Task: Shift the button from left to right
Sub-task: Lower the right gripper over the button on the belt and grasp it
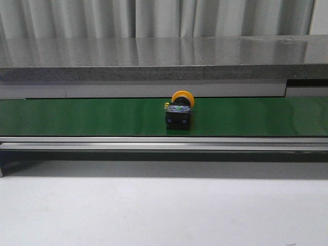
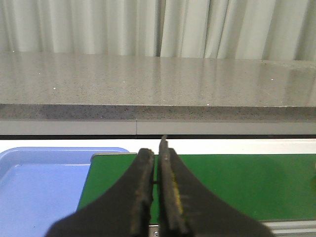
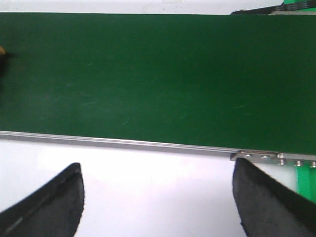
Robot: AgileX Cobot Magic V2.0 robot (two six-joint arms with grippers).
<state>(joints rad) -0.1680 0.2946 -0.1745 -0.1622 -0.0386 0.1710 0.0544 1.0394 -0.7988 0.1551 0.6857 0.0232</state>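
The button (image 1: 179,110), a yellow-orange cap on a black body with a silvery-green top part, lies on its side near the middle of the green belt (image 1: 77,117) in the front view. A sliver of it shows at the edge of the right wrist view (image 3: 1,54). Neither gripper shows in the front view. My left gripper (image 2: 157,148) is shut and empty over the belt's left end. My right gripper (image 3: 158,170) is open and empty over the white table in front of the belt.
A blue tray (image 2: 39,187) sits just beyond the belt's left end. A grey stone counter (image 1: 164,56) runs behind the belt, with curtains behind it. A metal rail (image 1: 164,143) edges the belt's front. The white table (image 1: 164,210) lies in front.
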